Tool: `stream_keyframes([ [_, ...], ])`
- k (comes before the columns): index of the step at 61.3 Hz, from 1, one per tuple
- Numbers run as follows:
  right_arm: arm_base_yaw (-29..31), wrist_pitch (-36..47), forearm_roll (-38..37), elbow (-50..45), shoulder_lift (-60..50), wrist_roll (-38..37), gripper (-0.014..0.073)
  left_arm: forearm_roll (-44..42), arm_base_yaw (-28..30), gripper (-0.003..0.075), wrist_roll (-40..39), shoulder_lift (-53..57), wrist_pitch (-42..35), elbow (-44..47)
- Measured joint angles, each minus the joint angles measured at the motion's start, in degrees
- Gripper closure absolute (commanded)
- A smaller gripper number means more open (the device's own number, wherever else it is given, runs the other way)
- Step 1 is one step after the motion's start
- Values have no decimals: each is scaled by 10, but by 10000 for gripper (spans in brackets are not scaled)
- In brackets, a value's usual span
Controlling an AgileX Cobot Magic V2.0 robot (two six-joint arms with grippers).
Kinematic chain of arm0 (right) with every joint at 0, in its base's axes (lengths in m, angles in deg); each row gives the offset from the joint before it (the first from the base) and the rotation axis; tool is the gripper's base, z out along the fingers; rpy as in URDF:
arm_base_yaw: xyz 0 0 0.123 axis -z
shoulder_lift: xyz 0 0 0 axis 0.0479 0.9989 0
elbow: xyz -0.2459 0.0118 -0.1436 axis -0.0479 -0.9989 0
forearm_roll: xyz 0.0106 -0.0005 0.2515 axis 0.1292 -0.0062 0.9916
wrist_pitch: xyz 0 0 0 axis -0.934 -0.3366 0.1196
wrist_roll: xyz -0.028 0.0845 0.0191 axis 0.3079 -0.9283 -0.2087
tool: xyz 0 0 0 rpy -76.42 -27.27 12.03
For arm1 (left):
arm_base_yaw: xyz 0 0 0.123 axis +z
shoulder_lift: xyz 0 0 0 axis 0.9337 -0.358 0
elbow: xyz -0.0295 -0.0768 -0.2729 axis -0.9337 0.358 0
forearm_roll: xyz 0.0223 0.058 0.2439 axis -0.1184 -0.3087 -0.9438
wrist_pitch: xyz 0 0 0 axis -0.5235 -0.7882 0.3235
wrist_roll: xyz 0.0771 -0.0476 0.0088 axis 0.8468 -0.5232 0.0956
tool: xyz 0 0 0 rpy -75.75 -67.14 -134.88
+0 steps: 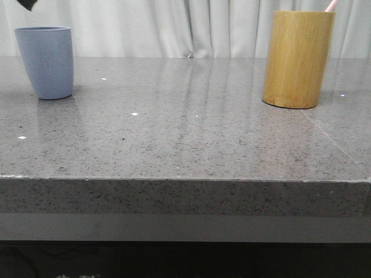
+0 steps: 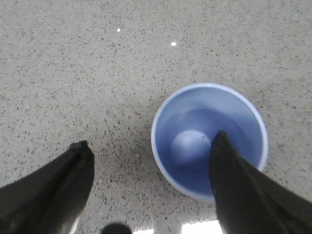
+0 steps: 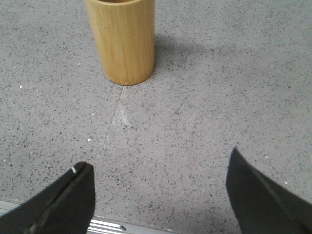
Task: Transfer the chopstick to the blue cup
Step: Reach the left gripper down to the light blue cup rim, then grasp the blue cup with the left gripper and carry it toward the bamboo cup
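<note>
Desk (image 1: 185, 133) of speckled grey stone carries everything we see. We find the bamboo cylinder (image 1: 298, 59) standing upright well to the right of the blue cup (image 1: 46, 61), and the chopstick (image 1: 331, 6) pokes its pink tip out of the cylinder's mouth. We hold our left gripper (image 2: 148, 183) above the blue cup, fingers spread wide and empty. Our right gripper (image 3: 161, 195) hangs near the bamboo cylinder, fingers likewise apart and empty.
</note>
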Motion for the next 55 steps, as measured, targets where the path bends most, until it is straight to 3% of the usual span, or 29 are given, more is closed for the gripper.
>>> stream_keyframes([
  [9, 0, -1, 0, 0, 0, 0, 23, -7, 0, 246, 0, -49, 26, -46],
  [21, 0, -3, 0, 0, 0, 0, 23, -7, 0, 349, 0, -108, 70, -99],
  [29, 0, -6, 0, 0, 0, 0, 23, -7, 0, 438, 0, -128, 76, -112],
  [48, 0, -8, 0, 0, 0, 0, 23, -1, 0, 730, 0, -131, 84, -118],
  [55, 0, -9, 0, 0, 1, 0, 23, 10, -8, 739, 0, -131, 86, -121],
])
